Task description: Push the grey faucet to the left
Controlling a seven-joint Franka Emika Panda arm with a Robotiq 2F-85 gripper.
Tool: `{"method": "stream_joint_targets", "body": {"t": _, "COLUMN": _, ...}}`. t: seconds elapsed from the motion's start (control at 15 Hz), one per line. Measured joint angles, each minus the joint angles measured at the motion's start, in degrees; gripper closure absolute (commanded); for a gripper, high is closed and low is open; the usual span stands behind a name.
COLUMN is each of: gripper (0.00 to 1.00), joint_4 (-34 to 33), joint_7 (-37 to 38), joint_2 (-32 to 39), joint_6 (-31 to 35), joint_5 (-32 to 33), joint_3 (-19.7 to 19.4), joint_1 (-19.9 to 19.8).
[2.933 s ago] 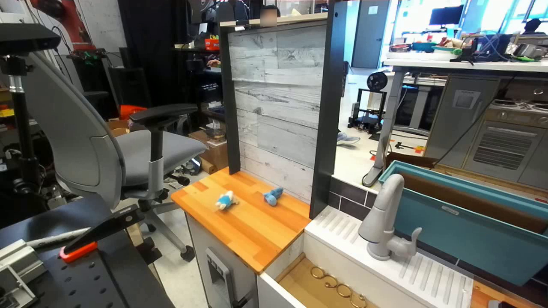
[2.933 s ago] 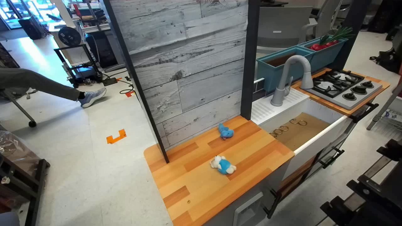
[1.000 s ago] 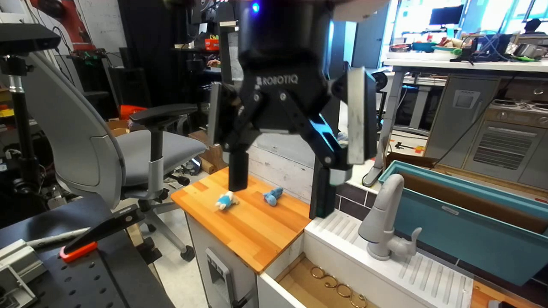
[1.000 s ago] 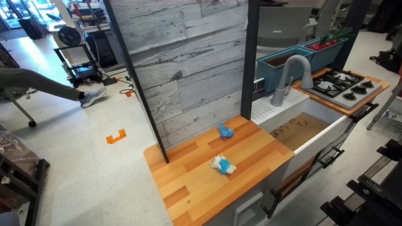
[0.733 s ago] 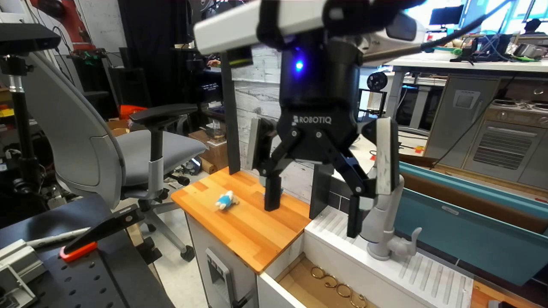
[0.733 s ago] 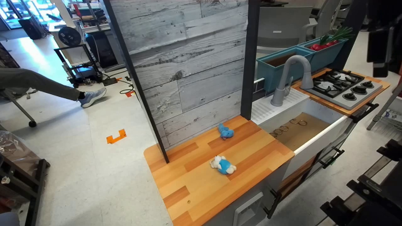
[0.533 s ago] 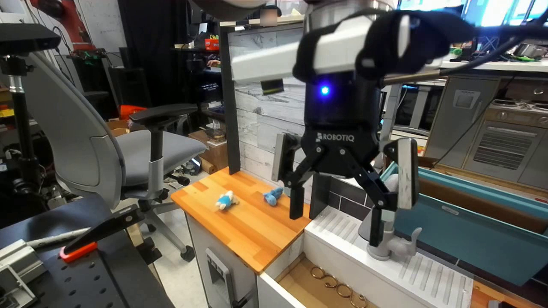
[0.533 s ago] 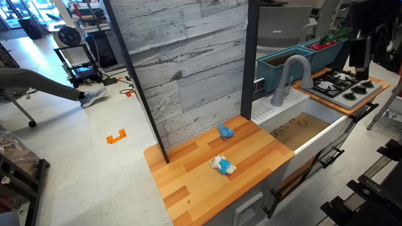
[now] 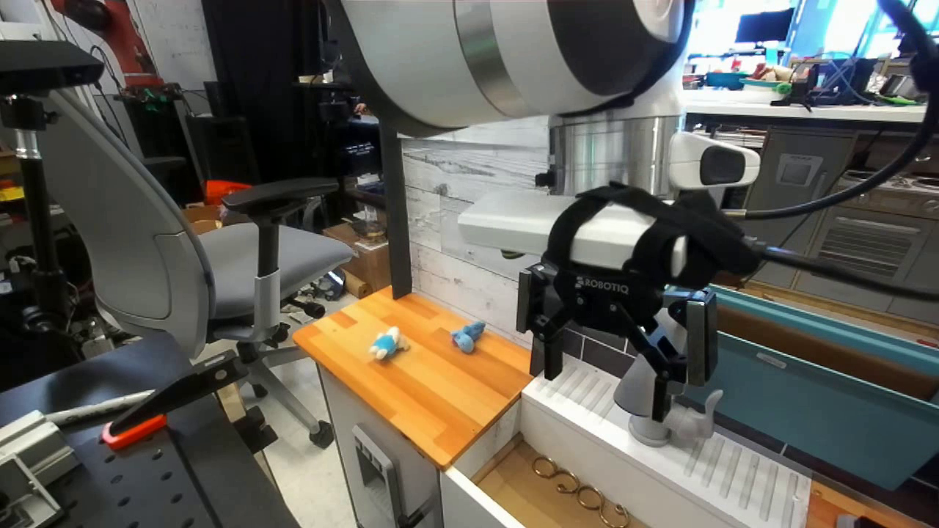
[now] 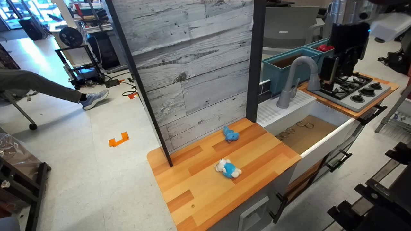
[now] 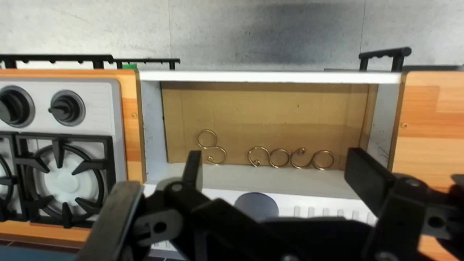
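Observation:
The grey faucet stands on the white ridged ledge behind the sink. An exterior view shows its post and arched spout whole (image 10: 290, 78). In an exterior view its spout (image 9: 635, 390) is partly hidden behind my gripper (image 9: 607, 387). My gripper is open with nothing between its fingers that it grips. In an exterior view the gripper (image 10: 328, 84) hangs on the stove side of the spout, close to it; I cannot tell whether they touch. In the wrist view a grey round part, seemingly the spout (image 11: 256, 205), shows between the spread fingers (image 11: 273, 161).
The sink (image 9: 477, 506) holds several gold hooks (image 11: 279, 157). A stove (image 10: 366, 96) and teal planters (image 9: 807, 396) stand near the faucet. A tall wood-look panel (image 10: 192, 64) rises beside the wooden counter (image 9: 433, 389), which carries a white-and-blue toy (image 9: 386, 343) and a blue toy (image 9: 467, 336).
My gripper has come into view from above, lowered and moved over to the faucet's spout, staying open. The faucet and toys show no movement.

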State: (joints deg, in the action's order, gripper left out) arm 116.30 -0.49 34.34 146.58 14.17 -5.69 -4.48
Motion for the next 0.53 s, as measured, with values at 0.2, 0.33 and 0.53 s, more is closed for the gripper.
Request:
{"method": "stream_joint_targets", "body": {"t": 0.2, "gripper": 0.0, "joint_4": 0.9, "joint_7": 0.1, "joint_2": 1.5, "joint_6": 8.5, "joint_5": -1.1, "joint_3": 0.2, "joint_1": 0.2}}
{"method": "stream_joint_targets", "body": {"t": 0.33, "gripper": 0.0, "joint_4": 1.3, "joint_7": 0.2, "joint_2": 2.3, "joint_6": 12.4, "joint_5": -1.3, "joint_3": 0.0, "joint_1": 0.3}}
{"method": "stream_joint_targets", "body": {"t": 0.53, "gripper": 0.0, "joint_4": 1.5, "joint_7": 0.5, "joint_2": 3.4, "joint_6": 16.1, "joint_5": -1.3, "joint_3": -0.8, "joint_1": 0.6}}
